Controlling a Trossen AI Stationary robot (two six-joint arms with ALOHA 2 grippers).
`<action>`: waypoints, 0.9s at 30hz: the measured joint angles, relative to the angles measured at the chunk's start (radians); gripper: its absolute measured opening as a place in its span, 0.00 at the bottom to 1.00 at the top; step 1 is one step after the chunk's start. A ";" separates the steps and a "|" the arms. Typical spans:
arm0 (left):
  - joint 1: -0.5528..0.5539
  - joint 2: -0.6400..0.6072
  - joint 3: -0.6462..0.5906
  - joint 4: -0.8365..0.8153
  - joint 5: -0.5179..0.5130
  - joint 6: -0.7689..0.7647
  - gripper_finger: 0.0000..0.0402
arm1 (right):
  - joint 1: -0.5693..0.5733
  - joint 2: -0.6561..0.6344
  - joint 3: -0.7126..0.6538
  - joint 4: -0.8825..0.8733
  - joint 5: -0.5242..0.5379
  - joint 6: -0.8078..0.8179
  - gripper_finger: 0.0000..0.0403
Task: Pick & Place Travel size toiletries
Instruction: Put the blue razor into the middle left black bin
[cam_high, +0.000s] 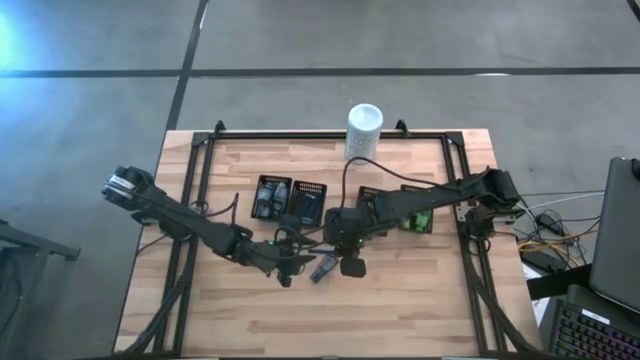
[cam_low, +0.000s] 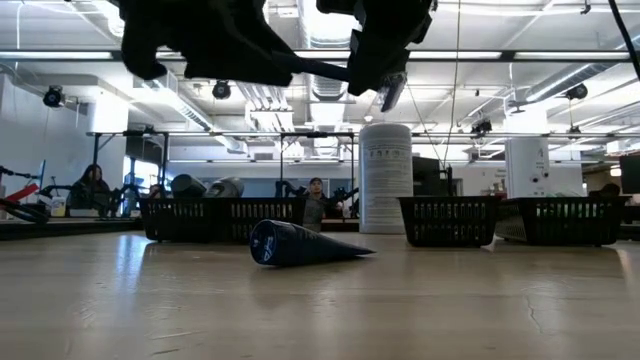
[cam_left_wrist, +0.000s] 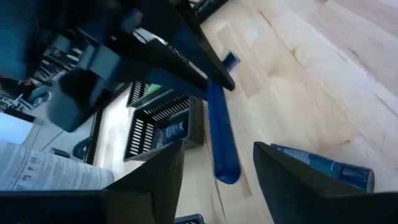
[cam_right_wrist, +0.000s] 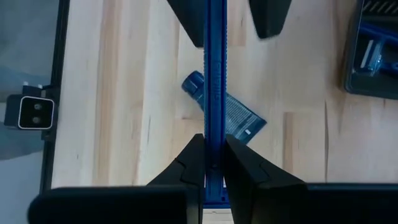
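My right gripper (cam_right_wrist: 214, 138) hangs over the table's middle, shut on a dark blue razor (cam_right_wrist: 215, 68). The razor's long handle sticks out past the fingertips, above a dark blue tube (cam_right_wrist: 231, 116) that lies on its side on the wood (cam_high: 322, 268) (cam_low: 300, 243). My left gripper (cam_left_wrist: 217, 146) is open, one finger on either side of the handle's free end (cam_left_wrist: 227, 174) without touching it. From the right wrist view those two fingers (cam_right_wrist: 186, 18) flank the handle. My right gripper pinches the razor's handle (cam_right_wrist: 214, 127) between its two fingers, near the wider head end that shows behind them (cam_right_wrist: 214, 194). The handle runs along the fingers and out past their tips. The razor is lifted clear of the table.
Black slotted trays stand on the far half of the table: two left of middle (cam_high: 272, 197) (cam_high: 308, 203), two under the right arm (cam_high: 416, 218). A white cylindrical container (cam_high: 364, 130) stands at the far edge. People sit in the room beyond (cam_low: 90, 185).
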 joint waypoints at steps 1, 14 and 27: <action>0.001 0.005 0.000 0.000 0.001 0.000 0.49 | 0.000 0.000 0.000 0.000 0.000 0.000 0.08; 0.014 0.031 0.006 0.037 -0.013 0.002 0.34 | -0.001 0.000 0.026 -0.003 -0.018 0.020 0.08; 0.017 0.031 0.043 0.011 0.011 0.013 0.27 | -0.005 0.005 0.026 -0.004 -0.018 0.044 0.08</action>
